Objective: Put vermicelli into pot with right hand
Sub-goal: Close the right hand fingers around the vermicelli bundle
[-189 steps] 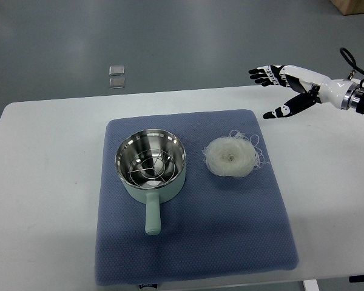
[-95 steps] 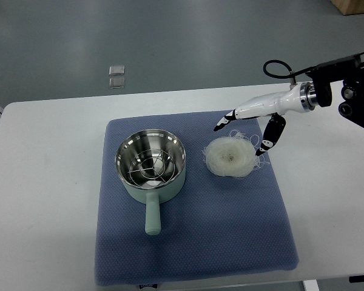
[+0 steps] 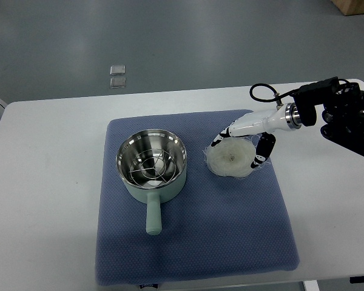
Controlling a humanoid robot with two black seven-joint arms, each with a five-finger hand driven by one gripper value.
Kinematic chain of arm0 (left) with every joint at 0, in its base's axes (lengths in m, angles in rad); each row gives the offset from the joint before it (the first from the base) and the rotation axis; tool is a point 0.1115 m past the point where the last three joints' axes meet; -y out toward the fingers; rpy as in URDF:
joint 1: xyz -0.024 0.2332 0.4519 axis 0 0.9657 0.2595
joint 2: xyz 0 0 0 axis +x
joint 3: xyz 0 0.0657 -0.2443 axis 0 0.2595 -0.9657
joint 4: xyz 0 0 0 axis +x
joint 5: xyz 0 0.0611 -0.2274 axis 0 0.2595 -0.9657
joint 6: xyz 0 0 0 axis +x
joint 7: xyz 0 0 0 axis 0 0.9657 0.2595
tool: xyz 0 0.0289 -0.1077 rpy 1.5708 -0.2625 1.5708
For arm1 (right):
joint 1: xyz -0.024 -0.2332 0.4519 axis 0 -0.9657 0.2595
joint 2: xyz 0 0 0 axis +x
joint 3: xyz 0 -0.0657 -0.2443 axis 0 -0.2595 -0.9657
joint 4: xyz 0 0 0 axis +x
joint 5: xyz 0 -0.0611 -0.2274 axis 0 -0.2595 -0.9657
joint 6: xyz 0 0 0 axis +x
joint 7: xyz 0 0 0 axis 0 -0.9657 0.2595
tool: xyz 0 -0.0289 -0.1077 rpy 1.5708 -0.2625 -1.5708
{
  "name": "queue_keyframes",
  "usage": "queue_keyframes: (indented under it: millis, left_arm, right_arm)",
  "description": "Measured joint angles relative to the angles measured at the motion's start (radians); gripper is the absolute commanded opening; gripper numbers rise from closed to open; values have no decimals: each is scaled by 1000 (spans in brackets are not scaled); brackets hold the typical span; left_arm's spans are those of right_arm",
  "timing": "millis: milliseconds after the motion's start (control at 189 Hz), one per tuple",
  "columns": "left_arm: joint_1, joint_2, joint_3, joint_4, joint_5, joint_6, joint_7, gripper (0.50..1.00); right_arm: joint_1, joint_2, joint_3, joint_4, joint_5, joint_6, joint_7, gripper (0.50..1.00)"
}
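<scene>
while fingers (image 3: 258, 154) spread around the tangled round vermicelli (image 3: 232, 157), steel pot (image 3: 151, 167) sits beside.

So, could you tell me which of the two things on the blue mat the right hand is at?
The vermicelli, the white nest right of the pot; the right hand straddles it, while the pot stands clear.

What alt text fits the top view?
The right robot hand straddles the vermicelli on a blue mat, fingers at both its sides. An empty pot stands to its left, handle toward the camera.
</scene>
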Motion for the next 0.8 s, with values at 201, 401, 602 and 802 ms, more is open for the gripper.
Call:
queue_keyframes:
  millis: [201,401,602,802]
  left_arm:
    - [0,0,0,0,0,0,0,1000]
    - [0,0,0,0,0,0,0,1000]
    - [0,0,0,0,0,0,0,1000]
    - [0,0,0,0,0,0,0,1000]
  right_arm:
    - [-35,0,-5,-18,0,-43,0,917]
    - [-55,-1,-17,-24,0,-82,0,915]
    - [-62,-1,-32,-46,-2,-117,0,909]
    - [-77,1,-33,-68,-19,-151,0,883]
